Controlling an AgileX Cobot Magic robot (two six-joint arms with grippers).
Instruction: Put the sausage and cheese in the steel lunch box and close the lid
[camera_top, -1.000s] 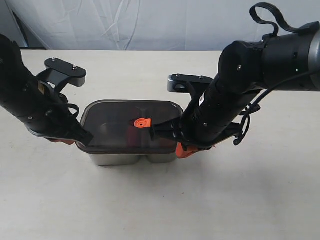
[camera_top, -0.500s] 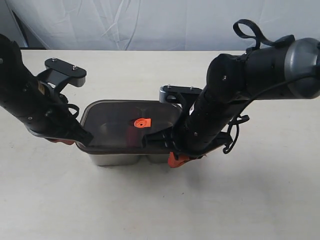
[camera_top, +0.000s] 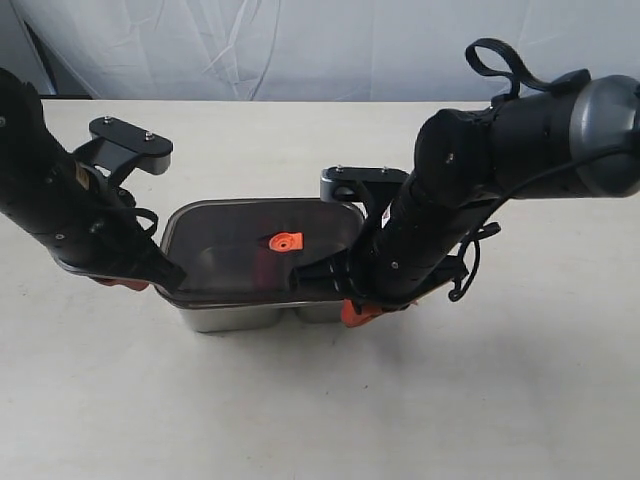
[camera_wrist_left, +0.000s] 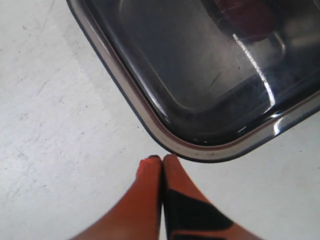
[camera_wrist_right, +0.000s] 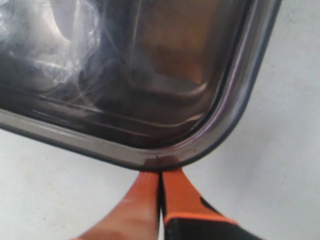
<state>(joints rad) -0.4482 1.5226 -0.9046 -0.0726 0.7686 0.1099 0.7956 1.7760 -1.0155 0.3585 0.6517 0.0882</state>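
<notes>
Lid (camera_top: 235, 255) corners sit by left tool (camera_wrist_left: 161, 159) and right tool (camera_wrist_right: 160, 173) — both closed, empty

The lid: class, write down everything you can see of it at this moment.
The lid is a dark, smoky, see-through plastic rectangle with rounded corners and a small orange tab at its centre. It lies on top of the steel lunch box, covering it. The shut right gripper meets one corner rim; the shut left gripper sits at another corner, contact unclear.
</notes>
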